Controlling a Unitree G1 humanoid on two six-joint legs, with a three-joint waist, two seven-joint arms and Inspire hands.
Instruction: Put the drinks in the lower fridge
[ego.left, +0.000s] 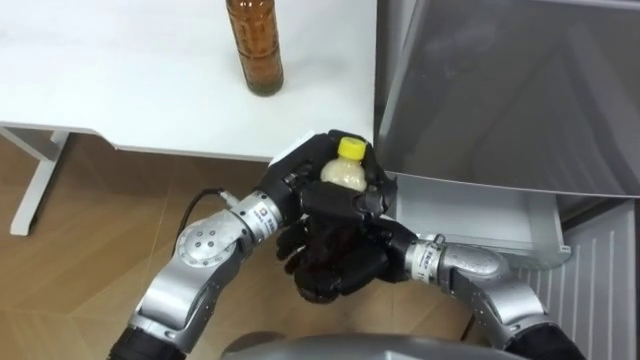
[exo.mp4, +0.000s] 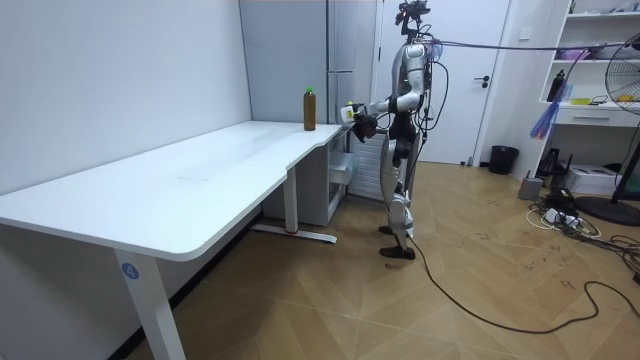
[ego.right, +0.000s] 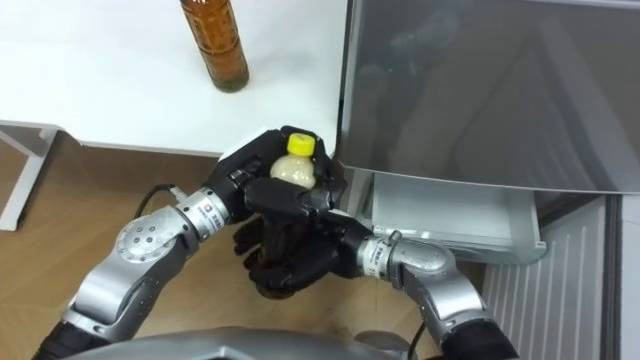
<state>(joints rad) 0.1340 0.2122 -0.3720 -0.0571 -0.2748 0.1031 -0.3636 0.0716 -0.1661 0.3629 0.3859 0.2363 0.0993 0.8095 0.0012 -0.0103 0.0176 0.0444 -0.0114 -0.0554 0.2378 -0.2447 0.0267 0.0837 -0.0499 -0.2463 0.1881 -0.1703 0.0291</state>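
Yellow-capped bottle (ego.left: 346, 172) upright: you have left robot hand (ego.left: 292, 182) curled round it and right robot hand (ego.left: 375, 236) partly open below it, just off the edge of the table (ego.left: 120, 90), likely steadying it for the fridge (ego.left: 500, 100).

Small bottle (ego.left: 347, 172): pale cream body, yellow cap. Left hand (ego.left: 292, 185) and right hand (ego.left: 345, 262): black. Far bottle (ego.left: 254, 45), left: amber-brown, with a green cap in the room view. Surface (ego.left: 120, 90): plain white. Fridge (ego.left: 500, 90), right: grey. Floor (exo.mp4: 330, 300): light brown wood, herringbone pattern
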